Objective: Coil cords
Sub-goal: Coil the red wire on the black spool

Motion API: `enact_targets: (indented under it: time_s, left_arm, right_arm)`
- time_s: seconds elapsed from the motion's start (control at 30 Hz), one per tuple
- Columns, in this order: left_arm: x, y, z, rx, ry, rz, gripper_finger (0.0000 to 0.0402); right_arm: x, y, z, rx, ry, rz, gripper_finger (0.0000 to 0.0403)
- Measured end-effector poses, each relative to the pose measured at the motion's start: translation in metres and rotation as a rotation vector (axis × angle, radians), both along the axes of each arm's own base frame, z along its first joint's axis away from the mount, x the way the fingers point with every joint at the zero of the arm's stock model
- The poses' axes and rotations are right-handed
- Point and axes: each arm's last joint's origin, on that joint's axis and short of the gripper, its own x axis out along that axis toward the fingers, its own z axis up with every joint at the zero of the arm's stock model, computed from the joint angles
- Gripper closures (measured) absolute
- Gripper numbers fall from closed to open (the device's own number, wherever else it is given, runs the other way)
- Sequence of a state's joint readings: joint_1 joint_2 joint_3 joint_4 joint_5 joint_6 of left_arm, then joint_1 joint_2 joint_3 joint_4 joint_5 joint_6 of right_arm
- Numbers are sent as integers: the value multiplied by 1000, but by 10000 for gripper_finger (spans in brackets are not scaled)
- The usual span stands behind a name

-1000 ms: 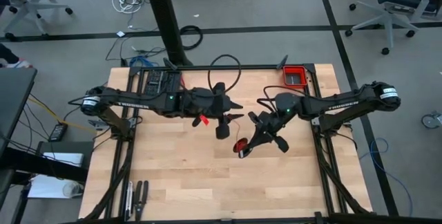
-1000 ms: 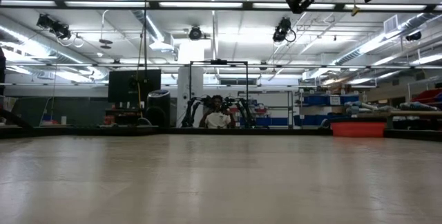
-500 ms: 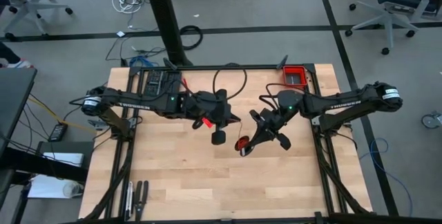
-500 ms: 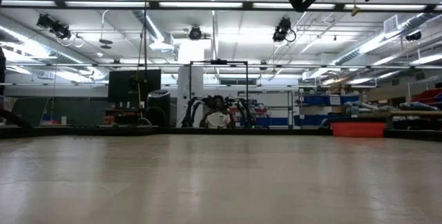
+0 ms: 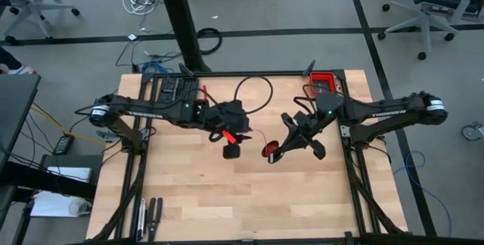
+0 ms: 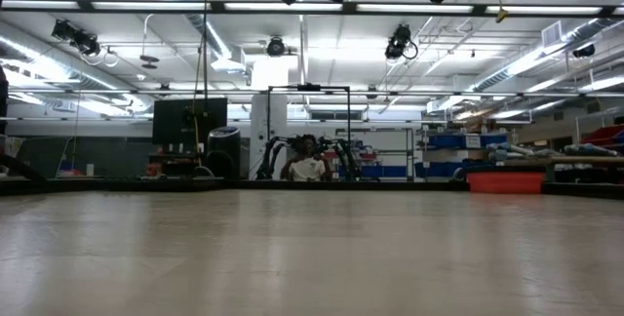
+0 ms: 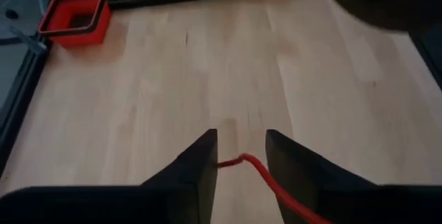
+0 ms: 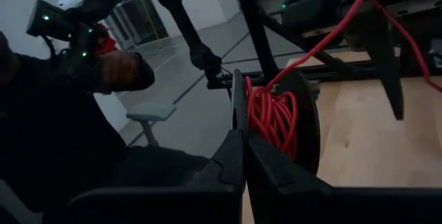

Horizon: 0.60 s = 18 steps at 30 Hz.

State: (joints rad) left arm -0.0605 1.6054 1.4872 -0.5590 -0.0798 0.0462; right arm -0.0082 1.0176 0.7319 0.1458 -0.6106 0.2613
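Left gripper (image 7: 240, 156): fingers spread, a gap between the two tips; one strand of the red cord (image 7: 266, 175) passes through that gap. Whether either finger touches the strand, cannot tell.
Right gripper (image 8: 243, 148): fingers pressed together, pinching a bundle of red loops against the tips.
Red cord, count: one. Part of it is wound into a small bundle (image 8: 273, 117) at the right gripper; one strand leaves the bundle upward toward the other arm.
Red cord, place: held in the air above the middle of the table (image 5: 189, 200), between the two grippers. In the high view the bundle (image 5: 268, 150) sits at the right gripper's tip (image 5: 274, 154), just beside the left gripper (image 5: 231, 151).
Arms, count: two, both reaching in over the table centre, their grippers near one another. In the low view both show only as dark shapes at the top edge, well above the table surface.
Black cable (image 5: 253, 94): one loop, part of the left arm, held in the air above the far half of the table.
Red bin (image 5: 323, 83): one, at the far right corner of the table; also seen from the left wrist (image 7: 72, 18).
Table: one, light wood top with a dark frame.
Room beyond: one person (image 6: 308, 163) seated far behind the table in the low view.
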Motion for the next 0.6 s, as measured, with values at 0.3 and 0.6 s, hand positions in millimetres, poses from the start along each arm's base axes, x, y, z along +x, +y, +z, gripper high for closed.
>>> enact_targets:
  time_s: [0.3,0.6]
  left_arm:
    - [0,5,23,71,-95,61,269]
    - [1,15,26,87,-118,69,302]
  right_arm:
    - [-10,1,3,42,44,16,401]
    - [-2,3,-7,128,162,90,401]
